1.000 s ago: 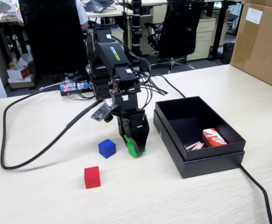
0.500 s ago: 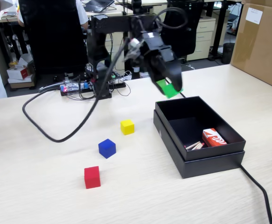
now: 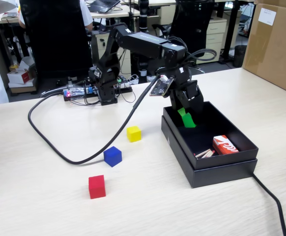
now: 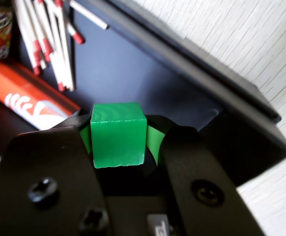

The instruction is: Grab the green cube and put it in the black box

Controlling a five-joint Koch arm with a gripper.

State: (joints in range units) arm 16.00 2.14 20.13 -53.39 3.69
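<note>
The green cube [image 3: 189,121] [image 4: 118,135] is pinched between the green-padded jaws of my gripper [image 3: 185,117] [image 4: 118,130], which is shut on it. Arm and cube reach down into the far end of the black box [image 3: 221,169], below its rim. In the wrist view the box's dark floor and stepped rim [image 4: 197,73] lie right behind the cube. Whether the cube touches the floor cannot be told.
Inside the box lie a red matchbox [image 3: 225,145] [image 4: 30,96] and loose matches [image 3: 204,154] [image 4: 49,44]. On the table to the box's left sit a yellow cube [image 3: 133,133], a blue cube [image 3: 112,156] and a red cube [image 3: 97,187]. A black cable [image 3: 74,160] curves past them. A brown carton [image 3: 275,44] stands far right.
</note>
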